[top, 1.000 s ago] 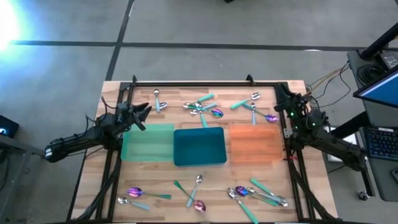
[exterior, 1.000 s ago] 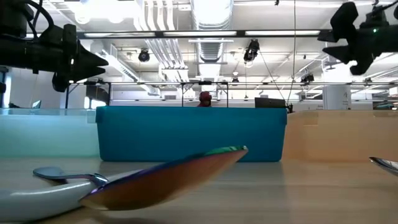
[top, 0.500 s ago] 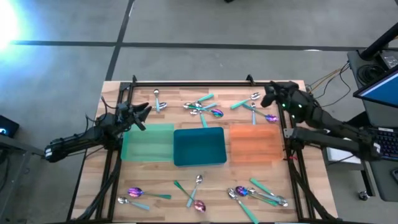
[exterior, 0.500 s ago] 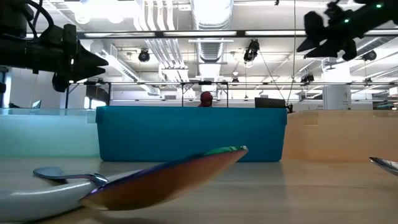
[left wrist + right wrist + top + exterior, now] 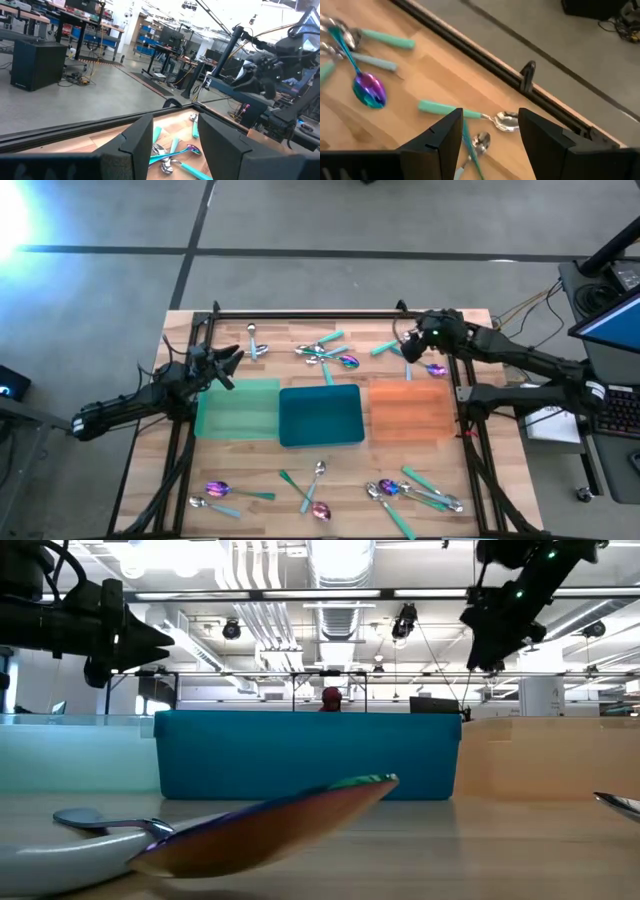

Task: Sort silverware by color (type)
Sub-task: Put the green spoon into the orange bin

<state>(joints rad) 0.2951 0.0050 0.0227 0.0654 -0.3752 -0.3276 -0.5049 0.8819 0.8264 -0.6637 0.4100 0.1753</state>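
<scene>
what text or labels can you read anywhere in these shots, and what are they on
None can be read.
The green tray, teal tray and orange tray carry no visible print.
The spoons show no markings that can be made out.
The screen at the table's right edge is too small to read.
Shelves and benches in the room behind are too blurred for any signs.
</scene>
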